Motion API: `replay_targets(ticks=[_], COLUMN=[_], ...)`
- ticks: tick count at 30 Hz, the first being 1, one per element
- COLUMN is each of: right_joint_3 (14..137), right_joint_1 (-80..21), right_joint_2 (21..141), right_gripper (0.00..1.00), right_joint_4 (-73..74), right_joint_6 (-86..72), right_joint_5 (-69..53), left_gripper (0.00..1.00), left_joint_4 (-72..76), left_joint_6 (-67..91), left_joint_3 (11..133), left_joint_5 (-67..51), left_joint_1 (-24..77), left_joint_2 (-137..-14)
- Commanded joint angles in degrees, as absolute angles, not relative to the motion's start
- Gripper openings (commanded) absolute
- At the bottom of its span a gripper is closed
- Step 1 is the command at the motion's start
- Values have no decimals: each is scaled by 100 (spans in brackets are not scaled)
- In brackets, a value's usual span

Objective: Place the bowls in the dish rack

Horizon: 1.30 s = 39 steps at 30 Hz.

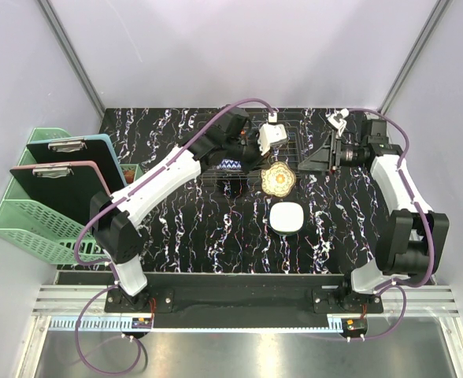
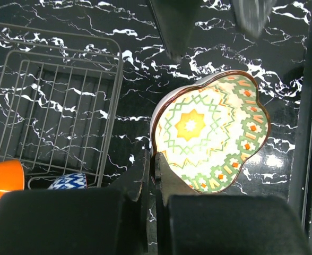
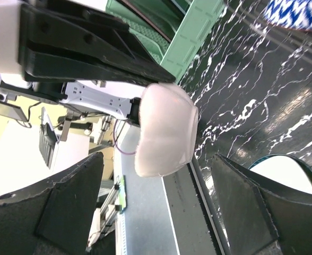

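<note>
Dish rack (image 2: 115,95) holding orange bowl (image 2: 2,180), blue-patterned bowl (image 2: 68,181); floral bowl (image 2: 211,130) outside

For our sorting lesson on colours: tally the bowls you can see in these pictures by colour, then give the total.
orange bowl: 1
blue-and-white bowl: 1
floral bowl: 1
white bowl: 1
Total: 4 clearly seen. A reddish shape by the dish rack is too unclear to count.
</note>
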<state>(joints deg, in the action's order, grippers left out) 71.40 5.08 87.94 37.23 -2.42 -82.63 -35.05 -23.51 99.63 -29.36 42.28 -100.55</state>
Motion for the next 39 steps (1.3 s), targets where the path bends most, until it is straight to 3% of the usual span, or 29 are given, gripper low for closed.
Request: replay_targets(ticks=[1,19,32,39], right_joint_3=[7040,6996,6996,6952], right_joint_1=[308,35,-193,-193], right_joint_2=[8789,8833,9053,8956], right_gripper=[90,83,83,72], right_joint_4=[3586,3454,3384,3366], right_joint_6=[-237,-299,-316,-255], right_joint_5=[-8402,-8560,-8534,-8578], left_gripper=[0,0,0,0], left_joint_4=[-3032,-3023,-3032,-3032], left_joint_6=[-2171,-2048,-2004,-2030], left_joint_3=[10388,10476,10644,10521], left_joint_5=[-3138,-3278,-3331,-3287], left_joint_1=[4245,4254,4298,4298], left_joint_2=[-10046,-10186,-10336,-10318])
